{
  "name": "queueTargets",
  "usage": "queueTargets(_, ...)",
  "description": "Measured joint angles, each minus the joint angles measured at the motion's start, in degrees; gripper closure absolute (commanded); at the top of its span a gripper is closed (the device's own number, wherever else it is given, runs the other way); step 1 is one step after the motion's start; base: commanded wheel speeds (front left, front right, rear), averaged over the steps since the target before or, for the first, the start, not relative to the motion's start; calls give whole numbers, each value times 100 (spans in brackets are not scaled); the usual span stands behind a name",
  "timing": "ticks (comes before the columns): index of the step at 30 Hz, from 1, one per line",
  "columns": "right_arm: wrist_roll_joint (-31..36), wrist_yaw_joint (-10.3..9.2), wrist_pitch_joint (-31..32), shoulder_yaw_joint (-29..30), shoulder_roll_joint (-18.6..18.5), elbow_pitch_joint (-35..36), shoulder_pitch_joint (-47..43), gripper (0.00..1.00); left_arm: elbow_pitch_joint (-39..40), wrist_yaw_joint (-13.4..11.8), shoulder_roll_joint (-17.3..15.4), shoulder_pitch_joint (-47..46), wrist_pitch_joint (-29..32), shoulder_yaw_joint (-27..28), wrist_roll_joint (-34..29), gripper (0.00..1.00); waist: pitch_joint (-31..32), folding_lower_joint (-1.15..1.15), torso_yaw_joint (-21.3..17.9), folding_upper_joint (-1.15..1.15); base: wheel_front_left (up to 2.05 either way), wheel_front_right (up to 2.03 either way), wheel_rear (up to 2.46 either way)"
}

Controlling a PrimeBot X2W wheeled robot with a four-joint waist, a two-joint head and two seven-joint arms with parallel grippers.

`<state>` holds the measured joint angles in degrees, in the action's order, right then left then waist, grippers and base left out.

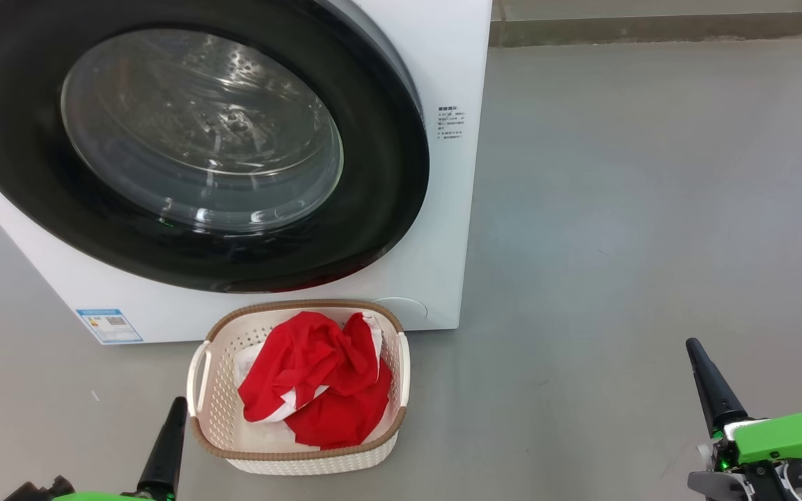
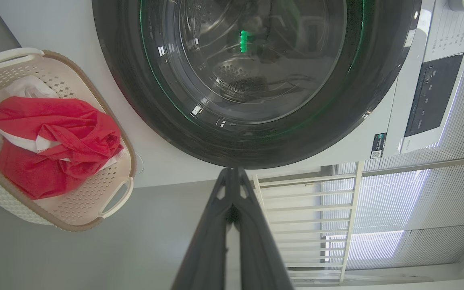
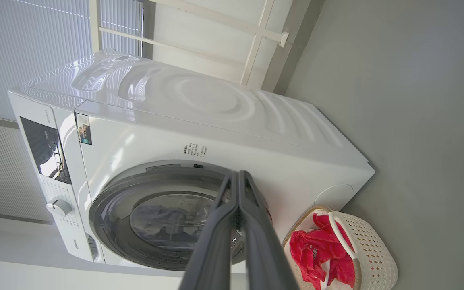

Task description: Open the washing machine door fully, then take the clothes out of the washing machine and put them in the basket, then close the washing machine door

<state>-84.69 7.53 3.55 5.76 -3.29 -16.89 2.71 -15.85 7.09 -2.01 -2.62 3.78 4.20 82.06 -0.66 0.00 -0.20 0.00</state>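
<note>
Left pincer (image 1: 177, 410): fingers clenched tip to tip, grasping nothing. In the left wrist view the joined tips point at the lower edge of the washing machine door (image 1: 199, 132).

Right pincer (image 1: 693, 349): fingers likewise pressed together and grasping nothing. It hovers over the bare grey floor (image 1: 651, 209), well apart from every task item.

Basket (image 1: 220, 390): stands on the floor just beside the left pincer, forward and toward the right pincer. It lies between the two pincers, much nearer the left one. Clothes (image 1: 317, 376) lie bunched inside it, red fabric with white cloth showing at the edges.

Washing machine (image 1: 443, 243): stands beyond the basket, ahead of the left pincer. The door sits shut against the machine front, and the perforated steel drum shows through the glass. The basket stands directly before the machine, below the door rim, in the line from the pincers to the lower front panel. Whether it touches the panel cannot be told.

Other items:
- Blue sticker (image 1: 108, 325) on the lower front corner, ahead of the left pincer.
- Round cover (image 1: 401, 309) on the lower front, just behind the basket rim.
- Dark control panel (image 2: 429, 96) and knob (image 3: 59, 207) above the door.
</note>
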Motion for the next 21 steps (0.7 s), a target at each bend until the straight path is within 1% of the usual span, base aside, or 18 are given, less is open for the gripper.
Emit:
queueTargets(15, -681, -1, 252, 127, 47, 98, 79, 100, 26, 0, -1, -119, 229, 22, 939, 100, 48, 0, 19, 0, 0, 0, 0)
queueTargets(21, -710, -1, 252, 135, 56, 115, 106, 100, 27, 0, -1, -119, 252, 26, 971, 100, 48, 0, 20, 0, 0, 0, 0)
